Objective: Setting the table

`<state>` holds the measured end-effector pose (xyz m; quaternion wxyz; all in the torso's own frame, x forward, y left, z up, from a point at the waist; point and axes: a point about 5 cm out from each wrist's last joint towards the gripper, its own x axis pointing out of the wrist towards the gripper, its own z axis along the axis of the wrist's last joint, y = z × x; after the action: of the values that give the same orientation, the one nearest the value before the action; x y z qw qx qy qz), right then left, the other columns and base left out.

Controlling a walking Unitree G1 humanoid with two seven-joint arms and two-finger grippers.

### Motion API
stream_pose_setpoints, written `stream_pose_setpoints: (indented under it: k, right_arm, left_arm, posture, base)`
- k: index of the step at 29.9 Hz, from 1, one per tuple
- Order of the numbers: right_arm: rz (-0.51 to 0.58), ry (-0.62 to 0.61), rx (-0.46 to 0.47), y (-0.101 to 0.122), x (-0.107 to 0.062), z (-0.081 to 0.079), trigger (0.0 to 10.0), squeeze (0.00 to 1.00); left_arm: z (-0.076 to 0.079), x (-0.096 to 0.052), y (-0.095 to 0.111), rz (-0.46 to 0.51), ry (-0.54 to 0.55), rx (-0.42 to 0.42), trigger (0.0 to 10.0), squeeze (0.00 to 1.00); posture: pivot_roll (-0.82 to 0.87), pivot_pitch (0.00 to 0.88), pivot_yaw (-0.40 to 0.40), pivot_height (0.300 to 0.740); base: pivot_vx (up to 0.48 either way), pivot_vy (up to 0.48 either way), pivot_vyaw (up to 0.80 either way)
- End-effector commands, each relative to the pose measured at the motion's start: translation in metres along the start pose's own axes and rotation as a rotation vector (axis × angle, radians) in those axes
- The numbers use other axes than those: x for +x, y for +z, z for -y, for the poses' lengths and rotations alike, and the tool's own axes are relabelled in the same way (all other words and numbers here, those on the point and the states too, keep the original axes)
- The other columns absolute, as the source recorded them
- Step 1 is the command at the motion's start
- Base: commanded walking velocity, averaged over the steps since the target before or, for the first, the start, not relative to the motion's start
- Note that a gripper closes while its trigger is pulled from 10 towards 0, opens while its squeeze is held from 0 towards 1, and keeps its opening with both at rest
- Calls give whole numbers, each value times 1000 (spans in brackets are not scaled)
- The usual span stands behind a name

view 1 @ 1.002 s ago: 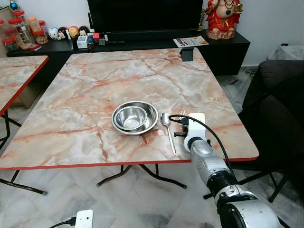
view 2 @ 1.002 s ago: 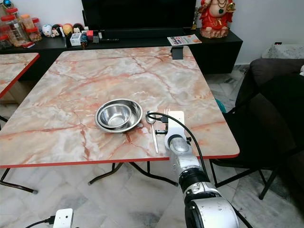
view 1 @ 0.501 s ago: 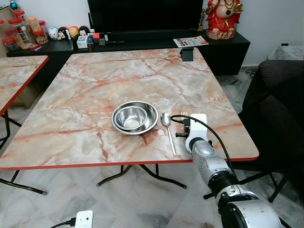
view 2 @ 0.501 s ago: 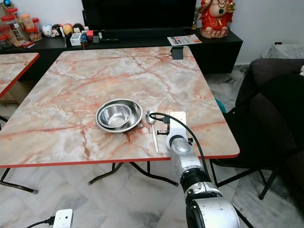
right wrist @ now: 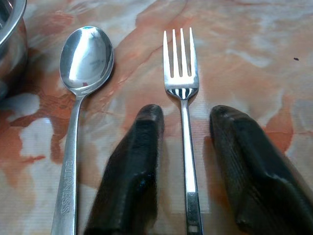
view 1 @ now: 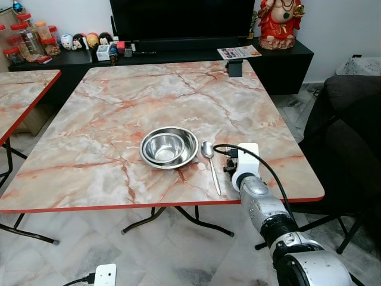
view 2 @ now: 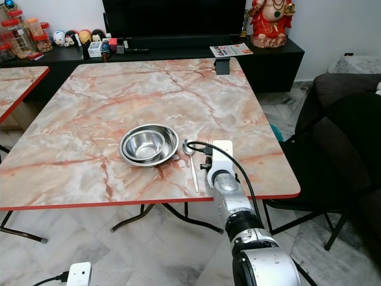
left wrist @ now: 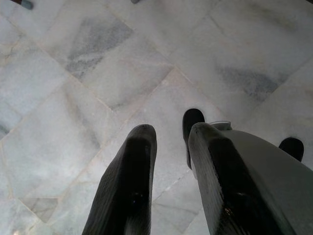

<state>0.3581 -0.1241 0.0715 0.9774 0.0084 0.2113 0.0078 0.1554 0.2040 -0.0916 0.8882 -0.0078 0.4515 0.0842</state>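
A steel bowl [view 1: 169, 147], nested in a second steel bowl, stands near the front of the marble table [view 1: 119, 107]. Right of it lies a spoon [view 1: 211, 164], also seen close up [right wrist: 85, 58]. A fork [right wrist: 181, 73] lies flat on the table beside the spoon, tines pointing away. My right gripper [right wrist: 183, 115] is open and low over the table, one finger on each side of the fork's handle. In the eye views its white wrist block [view 1: 246, 156] covers the fork. My left gripper [left wrist: 171, 132] hangs idle above the floor, fingers slightly apart.
A second marble table [view 1: 18, 95] stands at the left. Behind is a black TV cabinet [view 1: 286, 56] with jars, figurines and a red statue [view 1: 278, 21]. A dark chair [view 1: 351, 131] is close on the right. My left gripper's white wrist camera shows above the tiled floor.
My right wrist has eased slightly over the fork, so the fork's tines no longer show in the eye views. Bowl and spoon have not moved.
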Motion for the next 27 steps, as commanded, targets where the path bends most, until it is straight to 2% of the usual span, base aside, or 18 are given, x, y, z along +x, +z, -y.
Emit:
stream_pose_setpoints:
  k: [1,3,4,6,7,8,9,11,17,27]
  right_arm:
    - [30,-4,2,4,0,0,10000,145]
    - [46,-2,-4,6,0,0,10000,145]
    - [143,19,26,18,-2,-3,10000,0]
    - [243,29,35,31,-4,-4,10000,0]
    - [243,29,35,31,-4,-4,10000,0]
    - [341,24,20,43,-8,-4,10000,0]
    - [341,24,20,43,-8,-4,10000,0]
    - [409,22,18,51,-11,-5,10000,0]
    - [500,30,18,60,-16,-5,10000,0]
    - [518,21,-11,54,-19,-2,10000,0]
  left_arm:
    - [-2,-1,-4,-24,8,-5,10000,0]
    - [-2,-1,-4,-25,8,-5,10000,0]
    - [-2,-1,-4,-24,7,-4,10000,0]
    - [-2,0,-3,-24,6,-3,10000,0]
    - [-2,0,-3,-24,6,-3,10000,0]
    - [-2,0,-2,-21,4,-3,10000,0]
    - [-2,0,-2,-21,4,-3,10000,0]
    - [-2,0,-1,-19,3,-1,10000,0]
    - [-1,1,2,0,6,-14,10000,0]
    - [-1,1,2,7,17,-27,10000,0]
  posture:
    - [-9,0,26,732]
    - [-9,0,26,732]
    - [-12,0,29,732]
    - [-12,0,29,732]
    - [-12,0,29,732]
    - [-16,0,32,732]
    - [-16,0,32,732]
    - [-18,0,32,732]
    - [-22,0,34,732]
    - [-25,0,30,732]
  base:
    - [0,0,0]
    - [0,0,0]
    - [0,0,0]
    - [0,0,0]
    - [0,0,0]
    - [0,0,0]
    - [0,0,0]
    - [0,0,0]
    - [0,0,0]
    - [0,0,0]
